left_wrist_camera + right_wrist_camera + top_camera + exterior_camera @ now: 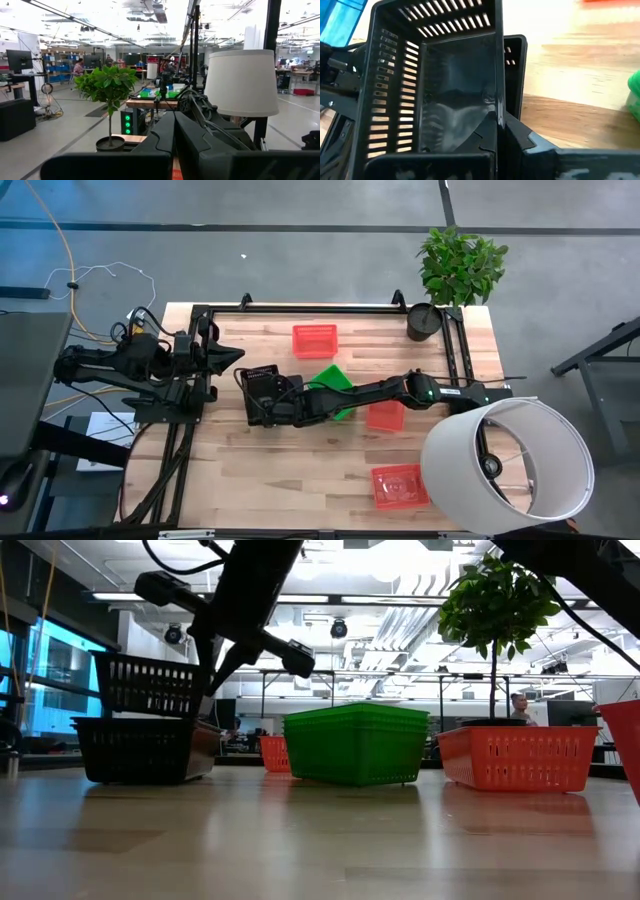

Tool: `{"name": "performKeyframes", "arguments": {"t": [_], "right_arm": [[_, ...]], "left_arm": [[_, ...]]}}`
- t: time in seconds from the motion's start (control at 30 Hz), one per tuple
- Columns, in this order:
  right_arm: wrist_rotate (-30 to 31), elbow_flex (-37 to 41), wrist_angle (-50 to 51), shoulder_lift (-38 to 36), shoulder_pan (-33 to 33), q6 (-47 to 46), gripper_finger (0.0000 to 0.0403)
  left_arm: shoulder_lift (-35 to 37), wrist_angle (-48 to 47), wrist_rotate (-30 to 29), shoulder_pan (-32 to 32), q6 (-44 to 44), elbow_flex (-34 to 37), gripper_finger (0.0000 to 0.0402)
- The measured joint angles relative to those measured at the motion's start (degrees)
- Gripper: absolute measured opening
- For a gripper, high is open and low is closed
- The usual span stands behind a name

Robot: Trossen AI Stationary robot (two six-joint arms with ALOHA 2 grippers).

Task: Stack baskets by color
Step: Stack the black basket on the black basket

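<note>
Right gripper (502, 131): my fingers pinch 1 wall of a black basket (437, 85), holding it tilted above the black stack (140, 748) so it can nest.
Left gripper (174, 145): pressed together, parked at the table's left edge.
Green baskets (335, 385): stacked mid-table.
Red baskets (314, 339): scattered, unstacked.

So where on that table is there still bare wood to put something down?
The near left corner is bare, from the black baskets toward the front edge, left of the red basket. Another strip lies along the far edge between the far red basket and the pot. The middle is crowded: the right claw holds a black basket beside green baskets.
</note>
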State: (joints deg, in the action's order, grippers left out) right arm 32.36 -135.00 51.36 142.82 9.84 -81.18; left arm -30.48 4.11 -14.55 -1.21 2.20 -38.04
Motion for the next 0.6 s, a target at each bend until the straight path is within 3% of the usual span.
{"name": "performKeyframes", "arguments": {"t": [0.6], "right_arm": [[-0.85,0.0,0.15,0.0,1.34,-4.08,0.0]], "left_arm": [[0.01,0.01,0.53,0.0,-0.43,0.0,0.0]]}}
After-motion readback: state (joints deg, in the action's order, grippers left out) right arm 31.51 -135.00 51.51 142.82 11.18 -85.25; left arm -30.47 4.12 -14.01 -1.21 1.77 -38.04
